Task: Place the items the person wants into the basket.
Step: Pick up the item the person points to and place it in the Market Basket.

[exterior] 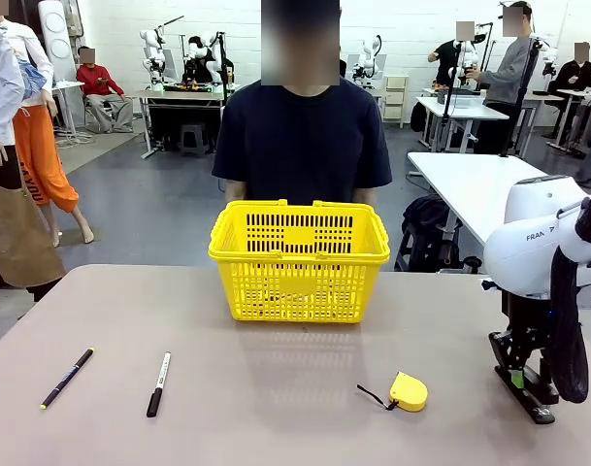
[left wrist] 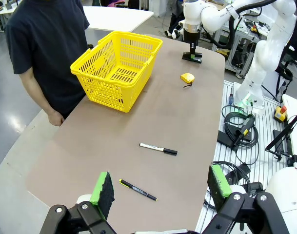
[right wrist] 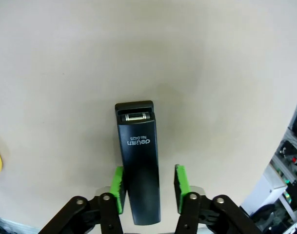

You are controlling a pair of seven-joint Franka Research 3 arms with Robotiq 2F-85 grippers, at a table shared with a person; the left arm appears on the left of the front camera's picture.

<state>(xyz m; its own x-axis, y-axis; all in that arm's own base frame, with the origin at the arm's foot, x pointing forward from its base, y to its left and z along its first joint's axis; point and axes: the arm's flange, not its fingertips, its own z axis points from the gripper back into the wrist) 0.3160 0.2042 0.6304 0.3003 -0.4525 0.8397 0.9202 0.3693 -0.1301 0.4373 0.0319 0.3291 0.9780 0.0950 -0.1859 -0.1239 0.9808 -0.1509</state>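
Look at the basket (exterior: 297, 289): it is hard yellow plastic, smooth and a little shiny. The table (exterior: 276, 417) you work on has a dull, smooth top. The stapler (right wrist: 140, 165) is black and smooth with a soft shine, like plastic. The tape measure (exterior: 409, 391) is shiny yellow plastic. The marker (exterior: 159, 383) has a smooth white barrel. The person (exterior: 305, 146) wears a T-shirt of soft black cloth, not shiny. The pads (left wrist: 100, 187) on your left gripper (left wrist: 160, 189) look green, rubbery and a bit rough. Your right arm (exterior: 542, 243) has a white shell, smooth and glossy.
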